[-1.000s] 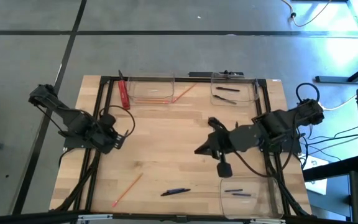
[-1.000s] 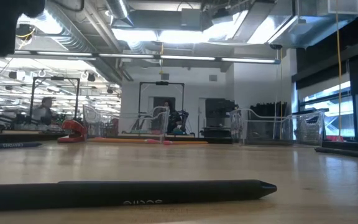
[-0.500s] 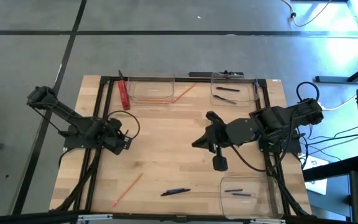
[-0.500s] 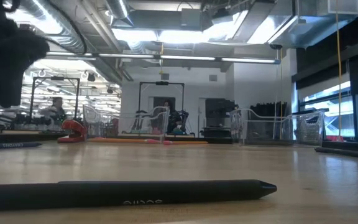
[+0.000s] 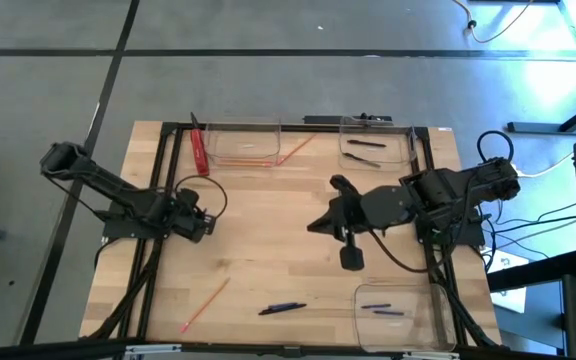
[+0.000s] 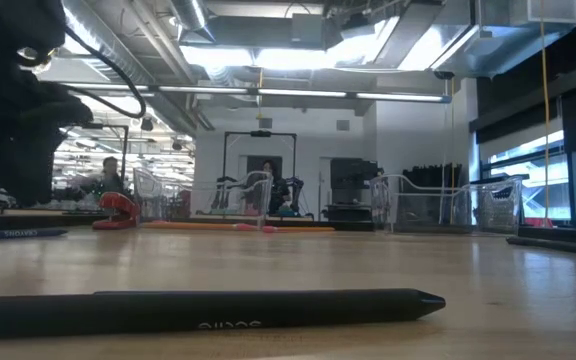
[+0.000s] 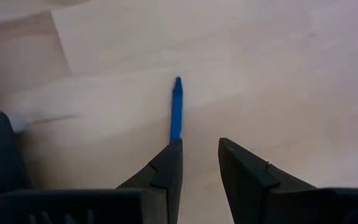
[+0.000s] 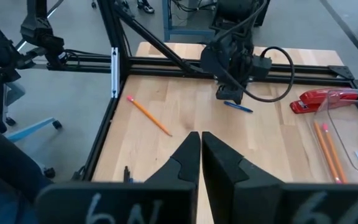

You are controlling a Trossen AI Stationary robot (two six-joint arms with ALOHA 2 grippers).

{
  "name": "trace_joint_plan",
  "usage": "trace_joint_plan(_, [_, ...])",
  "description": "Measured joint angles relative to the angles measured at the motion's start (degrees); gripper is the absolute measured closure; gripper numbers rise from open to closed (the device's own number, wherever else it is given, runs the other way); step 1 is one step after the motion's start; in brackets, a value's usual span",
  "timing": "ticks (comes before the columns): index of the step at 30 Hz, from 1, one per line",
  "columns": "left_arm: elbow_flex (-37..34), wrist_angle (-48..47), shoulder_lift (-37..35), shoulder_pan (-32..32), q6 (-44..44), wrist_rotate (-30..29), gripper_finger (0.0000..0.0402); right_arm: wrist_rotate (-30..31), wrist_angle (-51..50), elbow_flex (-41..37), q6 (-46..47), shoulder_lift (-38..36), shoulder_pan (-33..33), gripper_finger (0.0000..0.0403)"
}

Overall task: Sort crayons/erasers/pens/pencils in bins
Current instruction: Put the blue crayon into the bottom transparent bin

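Note:
A short blue crayon (image 7: 177, 111) lies flat on the wood. My left gripper (image 7: 197, 142) hangs open just above it and points steeply down; the crayon's near end runs in behind one fingertip (image 7: 174, 149). From above, that gripper (image 5: 206, 222) is at the table's left. My right gripper (image 5: 315, 227) hovers shut and empty over the middle. An orange pencil (image 5: 205, 304) and a dark pen (image 5: 282, 308) lie near the front edge. Of the three clear bins, the far middle one (image 5: 230, 133) holds pencils; the far right one (image 5: 405, 150) holds pens and the near right one (image 5: 360, 305) holds crayons. My left gripper has one fingertip (image 7: 174, 149) over the near end of the blue crayon (image 7: 176, 134), coming from above. I cannot tell whether it touches. The crayon lies flat on the table, outside the gap between the fingers.
A red stapler (image 5: 200, 150) lies at the far left beside the pencil bin. A black frame rail (image 5: 173, 140) runs round the tabletop. The black pen (image 6: 208, 308) fills the low view's foreground. Bare wood lies between the two arms.
My left gripper has come down toward the table and shifted a little toward the right edge, its fingers keeping the same gap. My right gripper has drifted slightly toward the table's far edge and stayed shut.

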Motion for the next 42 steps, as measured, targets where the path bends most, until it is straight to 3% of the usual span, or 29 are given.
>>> trace_joint_plan(21, [-0.4, 3.9, 10.0, 9.0, 11.9, 2.7, 0.0305, 0.0, -0.1, 0.0, -1.5, 0.0, -1.1, 0.0384])
trace_joint_plan(42, [-0.3, 7.6, 15.2, 9.5, 14.2, 4.0, 0.0320, 0.0, -0.5, 0.0, -1.5, 0.0, -1.1, 0.0384])
